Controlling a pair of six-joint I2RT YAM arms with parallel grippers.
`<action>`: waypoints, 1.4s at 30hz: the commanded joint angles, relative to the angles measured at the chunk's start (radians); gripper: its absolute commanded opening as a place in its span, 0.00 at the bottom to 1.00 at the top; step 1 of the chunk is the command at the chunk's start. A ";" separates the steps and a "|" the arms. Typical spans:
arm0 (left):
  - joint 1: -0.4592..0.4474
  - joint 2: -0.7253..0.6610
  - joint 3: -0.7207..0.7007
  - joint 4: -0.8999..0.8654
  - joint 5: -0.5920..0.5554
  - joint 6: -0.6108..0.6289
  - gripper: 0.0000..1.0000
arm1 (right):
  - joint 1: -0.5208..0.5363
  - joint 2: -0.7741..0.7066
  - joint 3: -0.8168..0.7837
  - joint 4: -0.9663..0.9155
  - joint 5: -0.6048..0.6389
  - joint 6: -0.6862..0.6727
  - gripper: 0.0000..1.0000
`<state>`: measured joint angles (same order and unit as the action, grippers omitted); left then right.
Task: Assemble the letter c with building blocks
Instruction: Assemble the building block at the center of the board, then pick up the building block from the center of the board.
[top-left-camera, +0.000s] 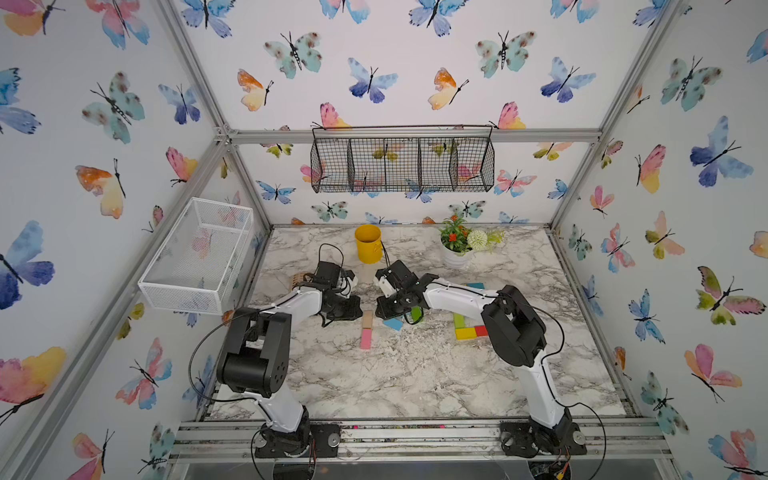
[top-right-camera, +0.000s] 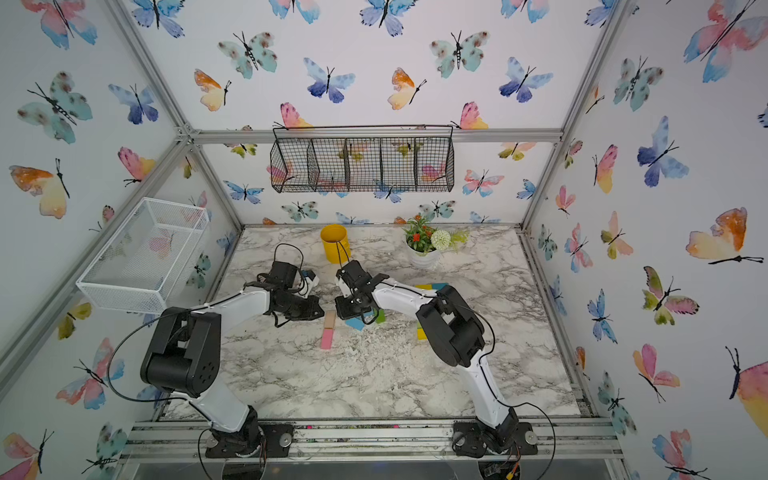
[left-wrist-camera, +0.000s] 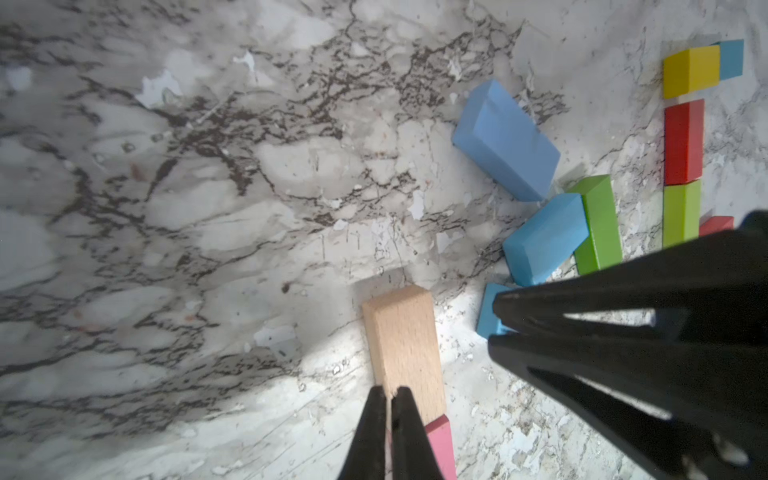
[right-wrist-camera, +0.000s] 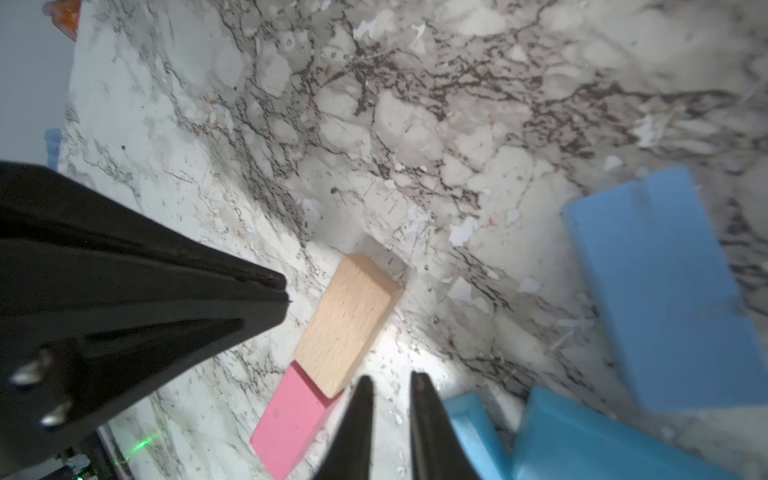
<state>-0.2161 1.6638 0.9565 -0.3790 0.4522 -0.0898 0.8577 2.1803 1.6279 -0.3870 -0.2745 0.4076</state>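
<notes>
A tan block (top-left-camera: 367, 319) and a pink block (top-left-camera: 366, 338) lie end to end at mid-table in both top views. My left gripper (left-wrist-camera: 390, 392) is shut, its tips over the near end of the tan block (left-wrist-camera: 405, 345) beside the pink one (left-wrist-camera: 442, 444). Just right of the tan block (right-wrist-camera: 349, 324), my right gripper (right-wrist-camera: 390, 382) stands slightly open with only bare table between its fingers. Loose blue blocks (left-wrist-camera: 505, 139) (left-wrist-camera: 546, 237) and a green block (left-wrist-camera: 600, 224) lie beside it. Further right, yellow (left-wrist-camera: 690, 70), red (left-wrist-camera: 683, 141) and light green (left-wrist-camera: 681, 212) blocks form a row, partly hidden under the right arm in the top views.
A yellow cup (top-left-camera: 368, 243) and a potted flower (top-left-camera: 457, 249) stand at the back of the marble table (top-left-camera: 415, 374). A white wire basket (top-left-camera: 195, 253) hangs at the left wall and a black wire basket (top-left-camera: 402, 164) on the back wall. A tan slotted scoop (top-left-camera: 300, 279) lies behind the left arm.
</notes>
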 joint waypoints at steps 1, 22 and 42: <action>-0.002 -0.056 -0.033 0.002 0.060 0.010 0.10 | -0.005 -0.059 0.018 -0.078 0.042 -0.093 0.29; 0.120 -0.291 -0.161 -0.006 0.104 -0.010 0.16 | -0.005 -0.083 0.017 -0.266 0.124 -0.428 0.57; 0.109 -0.270 -0.153 0.003 0.129 -0.013 0.18 | -0.002 -0.050 -0.003 -0.314 0.132 -0.457 0.53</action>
<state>-0.1051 1.3888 0.7944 -0.3771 0.5564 -0.1020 0.8562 2.1117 1.6306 -0.6655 -0.1600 -0.0307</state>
